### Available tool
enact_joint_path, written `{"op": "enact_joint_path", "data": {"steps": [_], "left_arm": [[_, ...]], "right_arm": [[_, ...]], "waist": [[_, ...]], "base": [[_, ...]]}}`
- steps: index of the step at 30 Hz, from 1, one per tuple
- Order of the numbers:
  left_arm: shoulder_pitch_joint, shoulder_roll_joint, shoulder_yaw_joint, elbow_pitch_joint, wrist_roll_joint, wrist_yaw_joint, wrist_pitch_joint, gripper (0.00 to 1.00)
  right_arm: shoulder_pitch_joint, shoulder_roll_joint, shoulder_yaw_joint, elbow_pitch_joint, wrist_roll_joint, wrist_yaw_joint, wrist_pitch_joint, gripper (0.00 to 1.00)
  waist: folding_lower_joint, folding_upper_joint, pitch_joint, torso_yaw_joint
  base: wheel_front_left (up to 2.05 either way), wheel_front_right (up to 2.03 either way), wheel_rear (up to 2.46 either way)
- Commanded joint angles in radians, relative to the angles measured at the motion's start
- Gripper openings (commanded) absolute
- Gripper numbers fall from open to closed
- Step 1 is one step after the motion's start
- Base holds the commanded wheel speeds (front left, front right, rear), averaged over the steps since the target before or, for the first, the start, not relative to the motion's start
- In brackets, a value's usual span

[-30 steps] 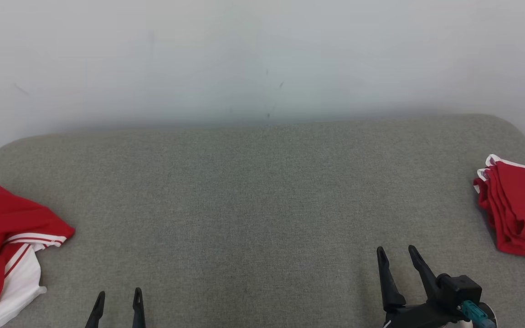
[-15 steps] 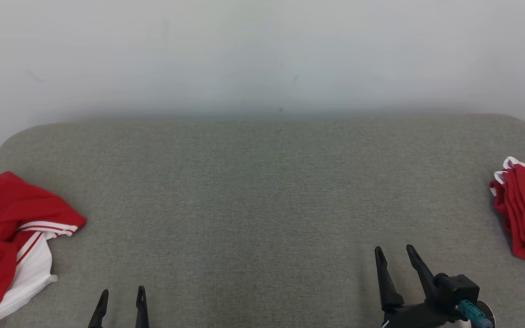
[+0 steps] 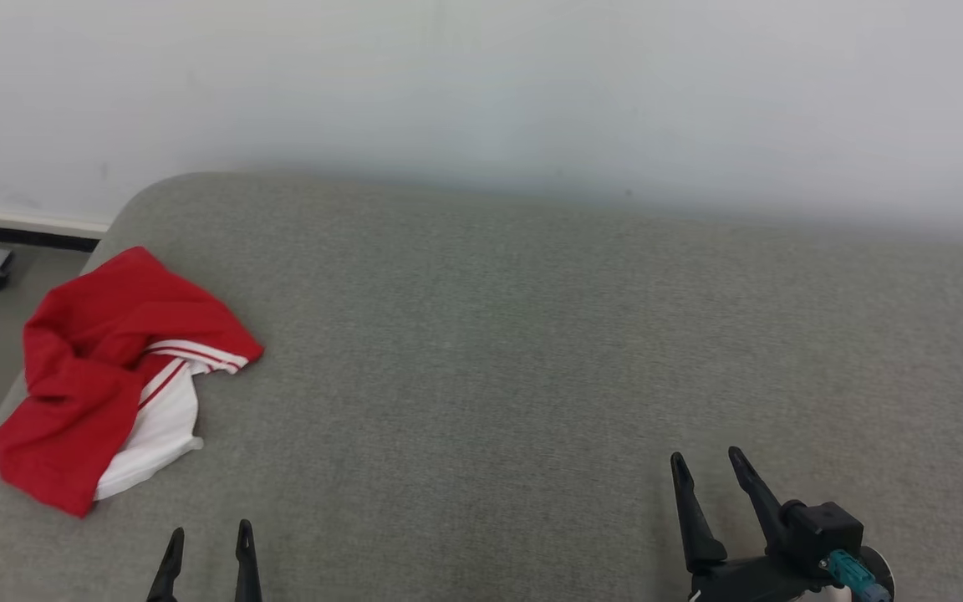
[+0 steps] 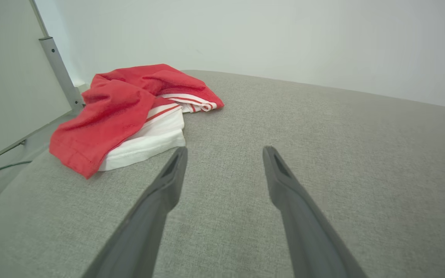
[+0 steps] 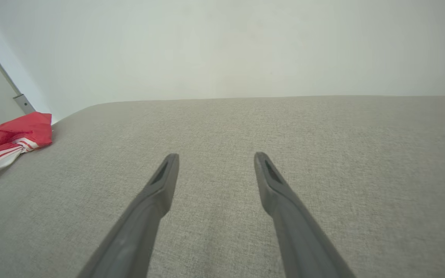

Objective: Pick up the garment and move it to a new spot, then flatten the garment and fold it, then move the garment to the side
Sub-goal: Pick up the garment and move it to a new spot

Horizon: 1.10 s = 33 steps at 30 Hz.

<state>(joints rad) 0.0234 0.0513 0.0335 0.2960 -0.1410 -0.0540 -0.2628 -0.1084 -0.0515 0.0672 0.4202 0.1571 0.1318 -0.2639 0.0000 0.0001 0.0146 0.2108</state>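
Now | garment point(image 3: 89, 368) crumpled | left end effector point(image 3: 211, 528), right end effector point(image 3: 705, 455): spread, empty

Garment point(image 3: 105, 368) left on cushion point(image 3: 532, 351)

The garment point(image 3: 89, 376) before me is red with a white, red-striped panel; the cushion point(image 3: 490, 376) is grey, my fingers point(image 3: 690, 514) black.

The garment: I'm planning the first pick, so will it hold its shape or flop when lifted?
Probably floppy: the garment lies crumpled in soft folds, so it should drape and unfurl from one pinch. Likely light, since its edges look thin. It may drag rather than slide on the textured grey cushion.
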Motion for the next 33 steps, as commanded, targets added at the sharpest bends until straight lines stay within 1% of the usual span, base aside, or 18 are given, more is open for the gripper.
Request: {"op": "enact_joint_path", "data": {"steps": [1, 6, 10, 16, 20, 23, 29, 33], "left_arm": [[0.002, -0.002, 0.001, -0.004, 0.004, -0.001, -0.003, 1.0], [0.005, -0.001, 0.009, -0.002, 0.002, -0.002, -0.003, 1.0], [0.016, -0.002, 0.021, -0.003, -0.006, 0.003, -0.003, 1.0], [0.022, -0.002, 0.023, 0.002, -0.02, 0.008, -0.003, 1.0], [0.023, -0.001, 0.019, -0.001, -0.029, 0.009, -0.003, 1.0], [0.027, -0.002, 0.018, -0.011, -0.038, 0.019, -0.003, 1.0], [0.008, -0.001, 0.009, -0.014, -0.079, 0.041, -0.003, 1.0], [-0.018, -0.001, 0.003, -0.007, -0.095, 0.042, -0.003, 1.0]], "right_arm": [[-0.006, 0.001, 0.002, -0.003, -0.012, -0.002, 0.0, 1.0], [-0.008, 0.001, 0.011, -0.002, -0.005, -0.002, 0.0, 1.0], [-0.012, 0.001, 0.026, -0.005, -0.01, -0.002, 0.0, 1.0], [-0.017, 0.001, 0.032, -0.001, -0.023, -0.002, 0.0, 1.0], [-0.018, 0.001, 0.029, 0.0, -0.033, -0.002, 0.0, 1.0], [-0.023, 0.001, 0.032, -0.003, -0.042, -0.002, 0.0, 1.0], [-0.044, 0.001, 0.034, -0.004, -0.08, -0.002, 0.0, 1.0], [-0.058, 0.0, 0.035, -0.009, -0.105, -0.002, 0.0, 1.0]], "waist": [[0.0, -0.0001, 0.017, 0.099], [0.0, -0.0001, 0.022, 0.193], [0.0, -0.0001, 0.026, 0.252], [0.0, -0.0001, 0.032, 0.306], [0.0, -0.0001, 0.039, 0.318], [0.0, -0.0001, 0.052, 0.316], [0.0, -0.0001, 0.092, 0.284], [0.0, -0.0001, 0.114, 0.258]], "base": [[0.0, 0.0, 0.0], [0.0, 0.0, 0.0], [0.0, 0.0, 0.0], [0.0, 0.0, 0.0], [0.0, 0.0, 0.0], [0.0, 0.0, 0.0], [0.0, 0.0, 0.0], [0.0, 0.0, 0.0]]}}
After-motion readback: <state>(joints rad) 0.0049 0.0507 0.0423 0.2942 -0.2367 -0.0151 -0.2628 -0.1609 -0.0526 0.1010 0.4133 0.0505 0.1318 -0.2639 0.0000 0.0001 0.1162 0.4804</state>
